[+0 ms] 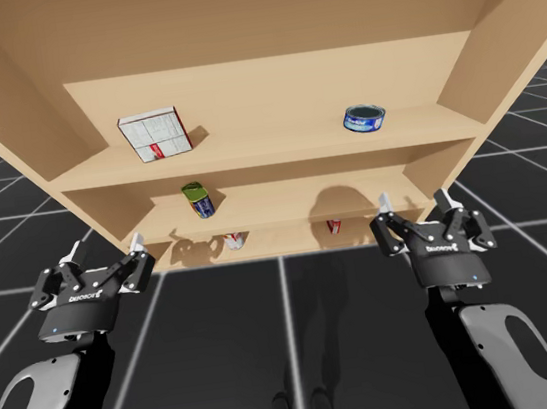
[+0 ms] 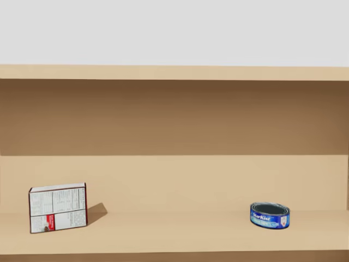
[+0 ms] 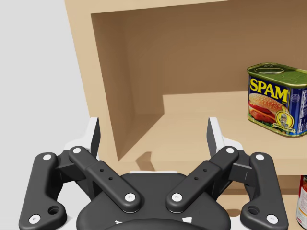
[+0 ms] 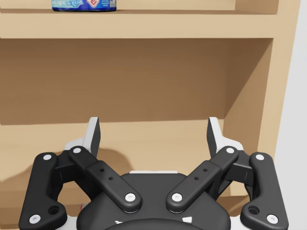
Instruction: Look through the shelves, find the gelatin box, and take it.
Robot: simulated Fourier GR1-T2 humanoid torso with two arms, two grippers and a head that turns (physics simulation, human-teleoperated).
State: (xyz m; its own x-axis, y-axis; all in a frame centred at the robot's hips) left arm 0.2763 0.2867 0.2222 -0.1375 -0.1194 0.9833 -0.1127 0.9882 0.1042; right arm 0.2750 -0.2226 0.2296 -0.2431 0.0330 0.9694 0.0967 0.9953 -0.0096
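Two hands, both spread wide, nothing in either. The robot's left hand [image 1: 107, 249] hangs in front of the shelf unit [image 1: 24, 147] near its left wall; the right hand [image 1: 412, 202] hangs likewise near the right wall, well apart from the other.

The gelatin box [image 1: 154, 134], white w/ red trim, stands on the top shelf [image 1: 266, 150] toward the left end, printed face frontward and turned slightly. The head view shows the box [image 2: 58, 208] low on the left.

On the same shelf, far right, is a flat blue can [image 1: 364, 118], well apart from the box. The middle shelf [image 1: 293, 202] carries a rectangular tin [image 1: 198, 199], blue and yellow w/ a green top, left of centre. In the left wrist view the tin [image 3: 277, 99] stands upright ahead of the hand, off to one side.

On the bottom shelf [image 1: 277, 232] are a red-and-white can [image 1: 234, 240] and a small red item [image 1: 334, 225], too hidden to tell what it is. In the right wrist view the hand [image 4: 153, 132] faces the middle compartment, w/ the blue can [image 4: 84, 5] on the shelf above.
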